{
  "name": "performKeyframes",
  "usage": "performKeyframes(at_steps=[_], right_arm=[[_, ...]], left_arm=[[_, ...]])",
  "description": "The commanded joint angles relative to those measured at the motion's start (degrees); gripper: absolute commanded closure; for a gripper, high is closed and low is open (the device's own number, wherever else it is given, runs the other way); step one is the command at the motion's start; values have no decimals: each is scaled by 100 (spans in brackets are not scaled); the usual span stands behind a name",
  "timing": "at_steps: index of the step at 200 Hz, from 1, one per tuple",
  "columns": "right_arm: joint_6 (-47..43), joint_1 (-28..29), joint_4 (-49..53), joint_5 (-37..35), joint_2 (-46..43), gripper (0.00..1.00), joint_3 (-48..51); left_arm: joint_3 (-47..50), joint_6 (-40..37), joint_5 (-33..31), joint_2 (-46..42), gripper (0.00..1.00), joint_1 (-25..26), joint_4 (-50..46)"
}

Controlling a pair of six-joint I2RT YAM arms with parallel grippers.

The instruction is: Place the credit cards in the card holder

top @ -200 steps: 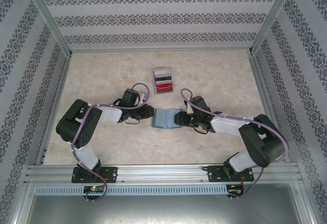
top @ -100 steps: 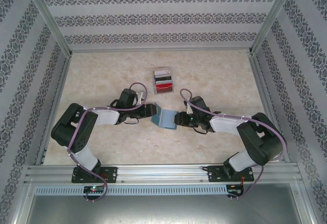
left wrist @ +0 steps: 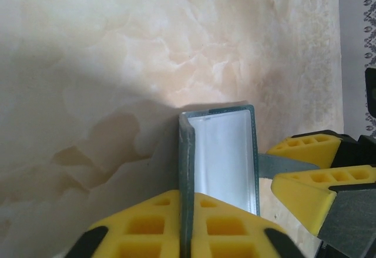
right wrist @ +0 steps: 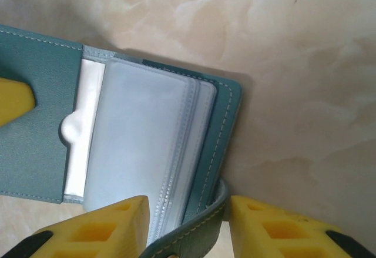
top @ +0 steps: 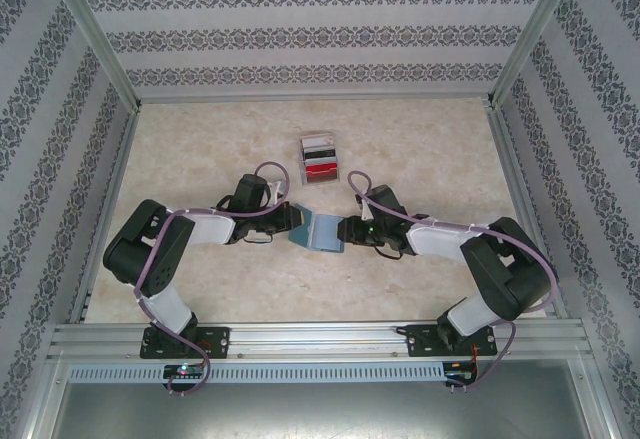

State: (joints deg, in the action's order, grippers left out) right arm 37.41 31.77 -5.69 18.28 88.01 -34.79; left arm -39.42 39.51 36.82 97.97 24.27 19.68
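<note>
The teal card holder (top: 318,231) lies opened on the bench (top: 200,149) between the two arms. The left gripper (left wrist: 185,214) has its jaws clamped on the holder's left cover edge. The right gripper (right wrist: 188,228), at the holder's right, has jaws apart around the snap strap; whether they pinch it I cannot tell. The credit cards (top: 320,168) sit in a clear stand (top: 337,177) just beyond the holder, about equally near either arm.

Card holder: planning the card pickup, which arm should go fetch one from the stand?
Probably right: left gripper is clamped on the card holder; right gripper has its jaws apart around the strap.
</note>
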Motion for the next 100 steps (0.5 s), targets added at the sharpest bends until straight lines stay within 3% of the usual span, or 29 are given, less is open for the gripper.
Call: performKeyframes(at_steps=[1,36,77,100], right_arm=[[68,74,34,-96,133,57,-81],[177,75,-170,83,208,51,-83],[250,57,-352,265,227,65,-47],[335,57,-486,291,235,67,5]], left_arm=[[-149,-49,-40,188,100,-41,-122],[-197,56,-65,421,100,-55,-168],[-189,85,-73,499,100,-96,-148],[-212,52,-88,477,100,-98,-199]])
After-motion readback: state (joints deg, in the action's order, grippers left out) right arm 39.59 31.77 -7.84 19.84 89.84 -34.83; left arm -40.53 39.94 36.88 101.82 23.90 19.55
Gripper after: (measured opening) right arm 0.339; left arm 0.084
